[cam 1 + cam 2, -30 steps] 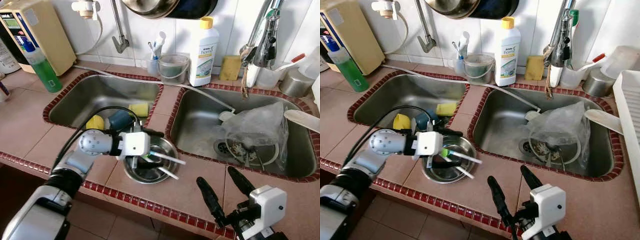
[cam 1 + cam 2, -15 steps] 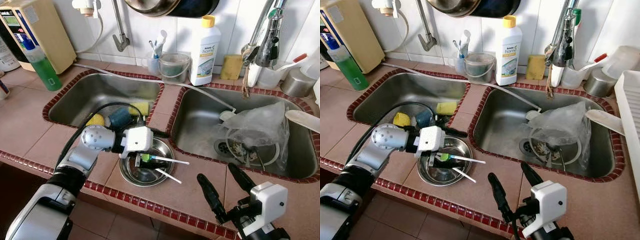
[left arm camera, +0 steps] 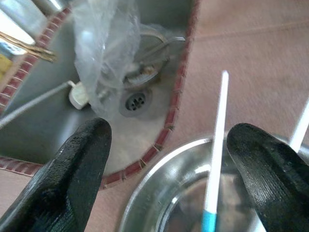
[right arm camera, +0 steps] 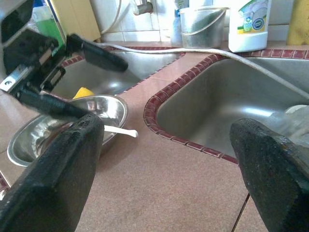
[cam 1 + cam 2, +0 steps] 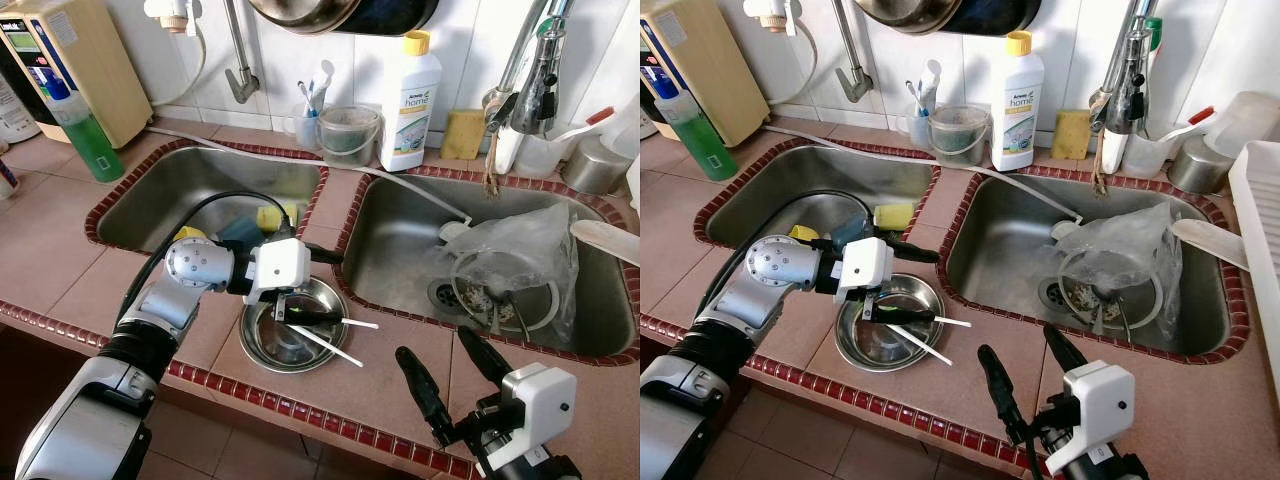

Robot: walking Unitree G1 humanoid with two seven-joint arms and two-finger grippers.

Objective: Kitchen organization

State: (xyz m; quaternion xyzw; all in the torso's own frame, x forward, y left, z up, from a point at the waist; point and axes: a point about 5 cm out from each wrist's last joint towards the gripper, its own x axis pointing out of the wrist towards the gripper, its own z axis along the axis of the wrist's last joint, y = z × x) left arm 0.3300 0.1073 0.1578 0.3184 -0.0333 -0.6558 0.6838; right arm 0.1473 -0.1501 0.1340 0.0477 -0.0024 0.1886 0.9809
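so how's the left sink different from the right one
The left sink holds yellow sponges and a blue cup; the right sink holds a crumpled plastic bag over a bowl. The left gripper hangs by the left sink, over the steel bowl. Both are steel basins with red tile rims.

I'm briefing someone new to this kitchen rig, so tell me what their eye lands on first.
First, the left pincer, open over the steel bowl on the tiled counter between the two sinks, with two white sticks lying in the bowl and poking over its rim. Next, the crumpled plastic bag lying over a bowl in the right sink. The right pincer hovers open at the counter's near edge.
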